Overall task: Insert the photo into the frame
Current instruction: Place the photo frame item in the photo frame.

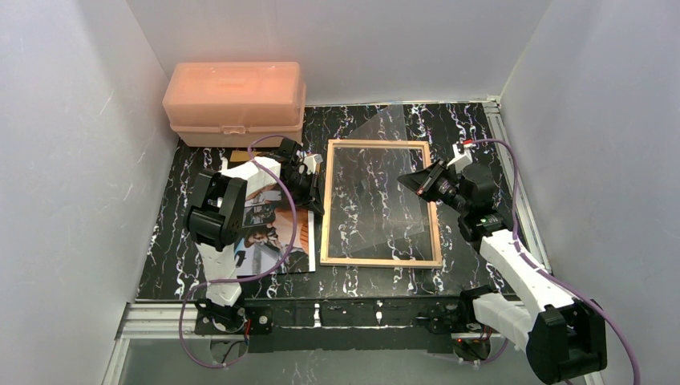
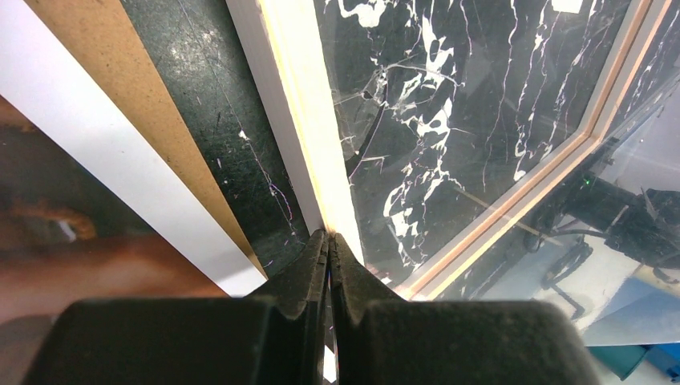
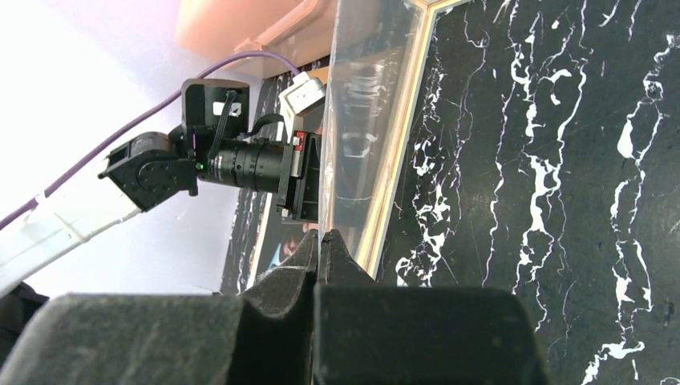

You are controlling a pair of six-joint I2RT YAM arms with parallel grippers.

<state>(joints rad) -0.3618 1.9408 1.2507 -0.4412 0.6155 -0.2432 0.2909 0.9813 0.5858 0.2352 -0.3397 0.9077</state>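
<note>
Shut empty, the left gripper (image 2: 329, 241) is braced against the frame (image 2: 297, 96) while its clear pane (image 3: 365, 120) is held lifted by the closed right gripper (image 3: 319, 237). Next, the photo (image 1: 265, 241) should be slid beneath.

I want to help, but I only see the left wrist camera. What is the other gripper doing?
Observer: The right gripper is shut on the edge of the pane, which stands tilted up over the frame.
Operator: Where is the rest of the photo?
Observer: The photo lies flat to the left of the frame, partly under the left arm.
Operator: Is anything else on the table?
Observer: A pink box sits at the back left.
</note>
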